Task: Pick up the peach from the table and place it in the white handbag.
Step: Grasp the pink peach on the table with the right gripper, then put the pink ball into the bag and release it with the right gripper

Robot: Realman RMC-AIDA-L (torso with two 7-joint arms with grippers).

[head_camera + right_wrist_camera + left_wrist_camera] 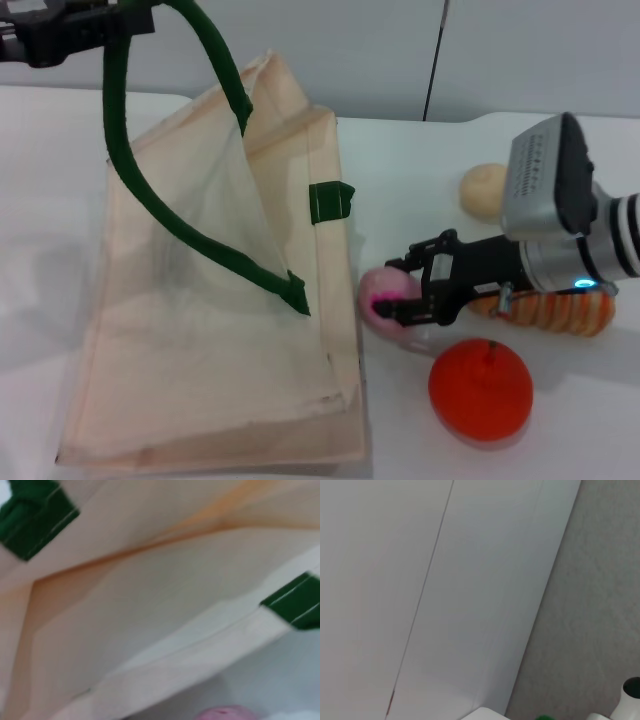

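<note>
The white handbag (200, 330) lies on the table with its mouth toward the right. My left gripper (125, 25) at the top left is shut on one dark green handle (115, 130) and holds it up, lifting the bag's upper side open. The peach (383, 292) is just right of the bag's mouth. My right gripper (403, 290) is shut on the peach, one finger on each side. The right wrist view shows the bag's opening (150, 595) close ahead and the top of the peach (227, 713) at the frame's edge.
A red-orange fruit (481, 388) with a stem sits at the front right. A beige ball (484, 188) lies farther back. An orange striped item (560, 312) lies under my right wrist. The left wrist view shows mostly the wall and a gray surface.
</note>
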